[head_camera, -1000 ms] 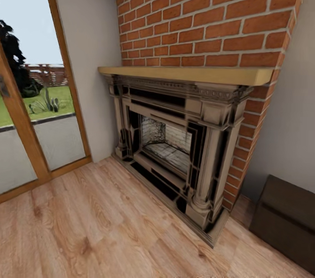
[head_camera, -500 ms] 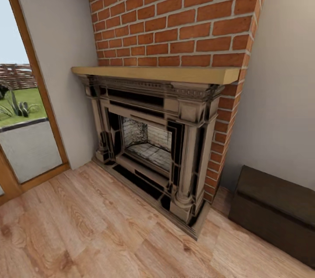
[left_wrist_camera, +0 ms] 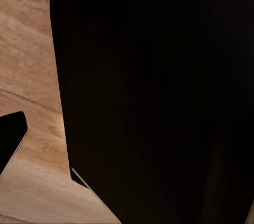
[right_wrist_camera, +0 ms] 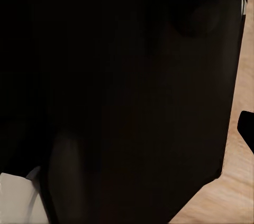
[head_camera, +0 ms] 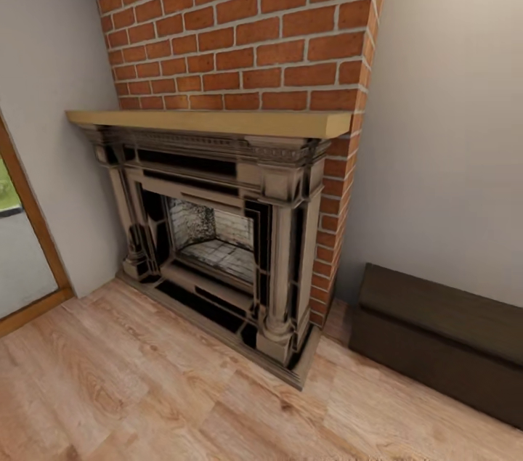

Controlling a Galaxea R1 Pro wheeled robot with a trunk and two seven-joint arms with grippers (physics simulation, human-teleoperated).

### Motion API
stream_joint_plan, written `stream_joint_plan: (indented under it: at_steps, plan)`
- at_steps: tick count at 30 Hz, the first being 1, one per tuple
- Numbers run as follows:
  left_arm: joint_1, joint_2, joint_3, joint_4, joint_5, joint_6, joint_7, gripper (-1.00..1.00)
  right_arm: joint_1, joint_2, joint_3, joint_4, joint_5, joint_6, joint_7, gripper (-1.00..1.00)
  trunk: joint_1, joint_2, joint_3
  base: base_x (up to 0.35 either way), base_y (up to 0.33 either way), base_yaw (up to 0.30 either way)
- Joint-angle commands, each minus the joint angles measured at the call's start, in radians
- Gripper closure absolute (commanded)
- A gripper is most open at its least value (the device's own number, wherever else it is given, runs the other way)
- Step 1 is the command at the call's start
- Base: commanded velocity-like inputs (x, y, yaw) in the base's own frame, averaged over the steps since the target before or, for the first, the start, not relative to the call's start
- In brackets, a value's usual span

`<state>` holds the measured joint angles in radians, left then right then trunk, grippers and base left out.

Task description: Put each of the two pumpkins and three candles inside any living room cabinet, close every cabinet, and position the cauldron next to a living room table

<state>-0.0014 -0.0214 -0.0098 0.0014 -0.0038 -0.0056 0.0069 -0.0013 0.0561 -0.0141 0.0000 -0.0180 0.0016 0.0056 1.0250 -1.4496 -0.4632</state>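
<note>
Facing a brick fireplace (head_camera: 218, 229) under a pale wood mantel (head_camera: 203, 123), the head view shows the dark-brown cabinet (head_camera: 436, 334) low against the grey wall on its right, closed, on wood floor (head_camera: 145, 388). Both wrist views show dark blurred shapes over floor; jaw states cannot be told.

Setting: a home living room. Indicators in the head view: a brick chimney breast (head_camera: 240, 25) at upper centre, an ornate fireplace (head_camera: 211, 229) with a pale wood mantel (head_camera: 203, 122) at centre, plank wood floor (head_camera: 145, 396) below, plain grey walls (head_camera: 450, 120), a wood-framed glass door (head_camera: 22, 229) at left edge, a low dark-brown cabinet (head_camera: 443, 337) at lower right.
</note>
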Motion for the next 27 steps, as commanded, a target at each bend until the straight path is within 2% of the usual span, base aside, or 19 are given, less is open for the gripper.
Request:
stream_joint_plan:
  at_steps: [1, 3, 6, 8, 27]
  plan:
    - [0.0, 0.0, -0.001, 0.0, -0.001, -0.001, 0.001, -1.0, 0.0, 0.0, -0.001, 0.0, -0.003, 0.001, 0.001, -1.0, 0.0, 0.0, -0.001, 0.0, 0.0, -0.295]
    - [0.0, 0.0, -0.001, 0.0, -0.001, -0.001, 0.001, -1.0, 0.0, -0.001, -0.001, 0.0, -0.019, 0.001, 0.001, -1.0, 0.0, 0.0, -0.001, 0.0, 0.0, -0.295]
    - [0.0, 0.0, -0.001, 0.0, -0.001, -0.001, 0.001, -1.0, 0.0, -0.002, 0.001, 0.0, -0.068, 0.0, 0.002, -1.0, 0.0, 0.0, -0.001, 0.0, 0.0, -0.295]
    - [0.0, 0.0, -0.001, 0.0, 0.0, -0.001, 0.001, -1.0, 0.0, -0.001, 0.001, 0.0, -0.079, 0.0, 0.002, -1.0, 0.0, 0.0, -0.001, 0.0, 0.0, -0.295]
    - [0.0, 0.0, -0.001, 0.0, -0.001, -0.001, 0.001, -1.0, 0.0, 0.0, 0.0, 0.0, -0.085, 0.0, 0.002, -1.0, 0.0, 0.0, -0.001, 0.0, 0.0, -0.295]
